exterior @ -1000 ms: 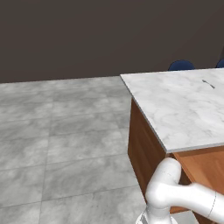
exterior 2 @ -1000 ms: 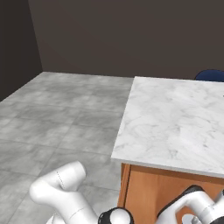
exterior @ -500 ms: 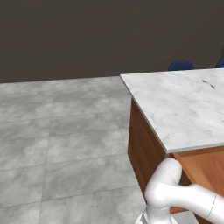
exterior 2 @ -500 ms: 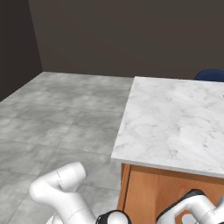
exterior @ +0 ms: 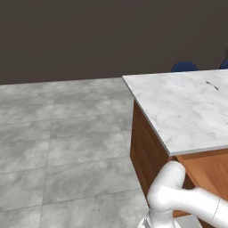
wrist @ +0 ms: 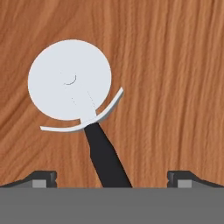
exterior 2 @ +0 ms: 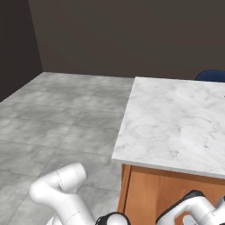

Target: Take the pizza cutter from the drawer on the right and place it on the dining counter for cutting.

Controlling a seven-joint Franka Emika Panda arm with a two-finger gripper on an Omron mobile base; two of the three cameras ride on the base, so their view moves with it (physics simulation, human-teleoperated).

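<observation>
The hand view looks straight down at the pizza cutter (wrist: 83, 109). It lies flat on a brown wooden floor (wrist: 175, 65) with wavy grain lines, most likely the bottom of the drawer, though no drawer walls show there. The cutter has a round white wheel at the top of that view, a thin curved guard under the wheel, and a black handle that runs down toward the claw. The gripper (wrist: 112, 177) hangs over the handle with its two dark tips spread wide apart, one on each side of the handle. The claw is open and does not touch the cutter.

The two base views show the big room instead. The dining counter (exterior: 187, 111) has a thick white marble top with grey lines and a brown wooden body. A tiny dark thing (exterior: 213, 85) lies on the far part of the marble, too small to name. Blue chairs (exterior: 184, 66) peek up behind the counter. Left of the counter is the grey tiled floor (exterior: 67, 133), and behind it a dark wall (exterior: 89, 35). The white arm (exterior: 178, 200) bends down low beside the counter's wooden side.
</observation>
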